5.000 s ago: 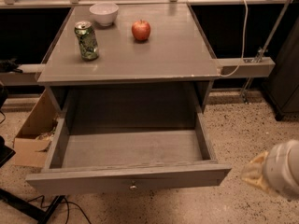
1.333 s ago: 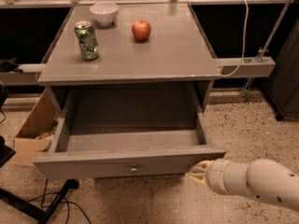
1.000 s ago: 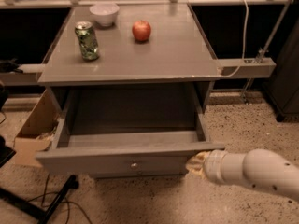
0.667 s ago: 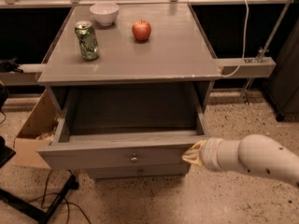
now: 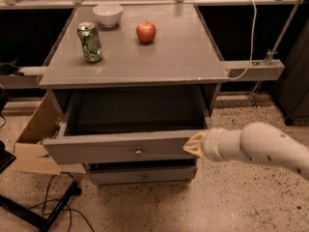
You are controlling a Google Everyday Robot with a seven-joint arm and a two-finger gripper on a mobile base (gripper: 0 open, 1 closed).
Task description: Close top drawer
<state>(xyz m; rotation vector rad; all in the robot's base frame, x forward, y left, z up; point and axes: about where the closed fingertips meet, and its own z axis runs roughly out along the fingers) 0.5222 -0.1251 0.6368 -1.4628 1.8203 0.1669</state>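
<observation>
Fingers (image 5: 194, 144): we see them drawn together into one tan wedge with nothing held between them.
Gripper (image 5: 190, 148): it comes in from the right on the white arm, its tip pressed against the right end of the drawer's front panel, well to the right of the knob (image 5: 138, 152).
Top drawer (image 5: 96, 151): it sits just under the grey table top (image 5: 159, 57), pulled partway out towards us, and we can look down into its dark, empty box.
Done: we judge the push is under way, with contact made at the panel.
Left: the panel stands clear of the cabinet face, so we reckon the drawer must slide in the rest of the way until it sits flush.
Skew: the panel's left end seems to sit a little further out than the right. We would watch for binding, since the push is off-centre.
Lower drawer (image 5: 120, 177): it lies below and looks nearly shut.
Writing: we can read none. The green can (image 5: 90, 42) carries a pattern but no legible brand. The white bowl (image 5: 107, 14) and the red apple (image 5: 146, 31) are plain.
</observation>
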